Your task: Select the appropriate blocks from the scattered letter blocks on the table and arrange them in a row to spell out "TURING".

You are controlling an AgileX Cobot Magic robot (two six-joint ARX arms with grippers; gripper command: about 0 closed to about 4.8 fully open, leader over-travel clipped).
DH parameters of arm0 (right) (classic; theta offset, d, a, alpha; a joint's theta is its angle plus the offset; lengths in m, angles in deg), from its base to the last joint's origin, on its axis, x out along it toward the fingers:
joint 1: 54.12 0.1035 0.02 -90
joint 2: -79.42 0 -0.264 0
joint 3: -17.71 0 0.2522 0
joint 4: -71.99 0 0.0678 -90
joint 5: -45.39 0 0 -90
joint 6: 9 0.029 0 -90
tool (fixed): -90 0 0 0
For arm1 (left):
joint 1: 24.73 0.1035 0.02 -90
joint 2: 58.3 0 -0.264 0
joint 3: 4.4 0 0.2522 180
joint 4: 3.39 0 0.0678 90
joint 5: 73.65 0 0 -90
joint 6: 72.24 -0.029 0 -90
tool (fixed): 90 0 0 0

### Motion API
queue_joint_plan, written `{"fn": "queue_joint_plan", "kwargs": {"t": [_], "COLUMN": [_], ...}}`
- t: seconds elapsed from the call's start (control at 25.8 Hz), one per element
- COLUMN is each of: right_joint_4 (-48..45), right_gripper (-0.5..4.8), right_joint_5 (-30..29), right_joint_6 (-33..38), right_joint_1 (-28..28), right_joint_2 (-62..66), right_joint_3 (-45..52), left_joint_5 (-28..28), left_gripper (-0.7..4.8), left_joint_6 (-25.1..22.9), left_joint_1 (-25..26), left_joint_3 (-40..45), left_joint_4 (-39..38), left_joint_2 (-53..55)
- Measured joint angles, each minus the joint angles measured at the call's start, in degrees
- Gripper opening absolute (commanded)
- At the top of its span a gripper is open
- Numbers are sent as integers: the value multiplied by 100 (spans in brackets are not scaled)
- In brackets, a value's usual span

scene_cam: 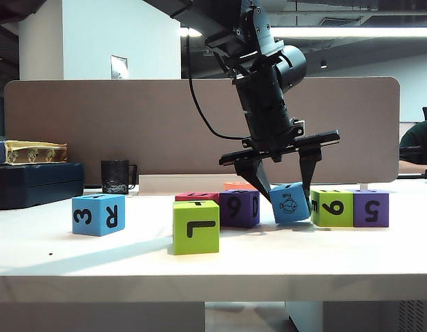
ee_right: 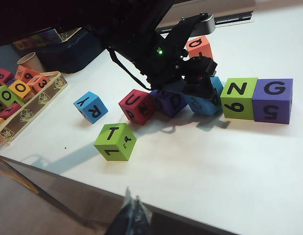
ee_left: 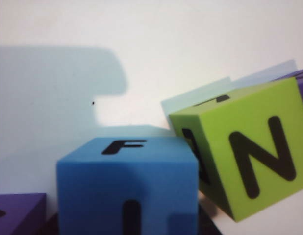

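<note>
My left gripper (scene_cam: 289,196) points down over the middle of the table (scene_cam: 213,259), shut on a blue letter block (scene_cam: 291,203) with a fish drawing. The block sits tilted between the fingers, just left of a green block (scene_cam: 331,207) and a purple one (scene_cam: 371,208). The left wrist view shows the held blue block (ee_left: 127,186) with an F on one side, close to the green N block (ee_left: 254,152). The right wrist view shows the green N (ee_right: 239,98) and purple G (ee_right: 273,100) side by side, the magenta U (ee_right: 137,106), blue R (ee_right: 90,106) and green T (ee_right: 115,141). My right gripper (ee_right: 132,208) hangs shut off the table's near edge.
A purple block (scene_cam: 239,208), a magenta block (scene_cam: 196,197) and an orange block (scene_cam: 239,185) crowd just left of the held block. A tray of spare blocks (ee_right: 24,98) lies at the far left. A dark mug (scene_cam: 117,176) and boxes (scene_cam: 37,181) stand before the divider.
</note>
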Motion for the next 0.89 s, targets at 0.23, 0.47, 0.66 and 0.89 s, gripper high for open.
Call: {"fn": "queue_joint_plan", "kwargs": {"t": [0.23,0.47,0.66,0.89], "right_joint_4": [0,0,0,0], "right_gripper": [-1,-1,-1,-1], "right_joint_5": [0,0,0,0], "right_joint_6": [0,0,0,0], "right_joint_1": [0,0,0,0], "right_joint_2": [0,0,2,0], "right_joint_3": [0,0,0,0], "left_joint_5": [2,2,-48,-170], "left_gripper": [350,350,350,340], "left_joint_6": [15,13,-127,-531], "left_joint_1": [0,0,22,98], "left_joint_3": [0,0,11,11], "left_joint_4": [-81,-70,-66,-76], "left_joint_2": [0,0,-105,-529]}}
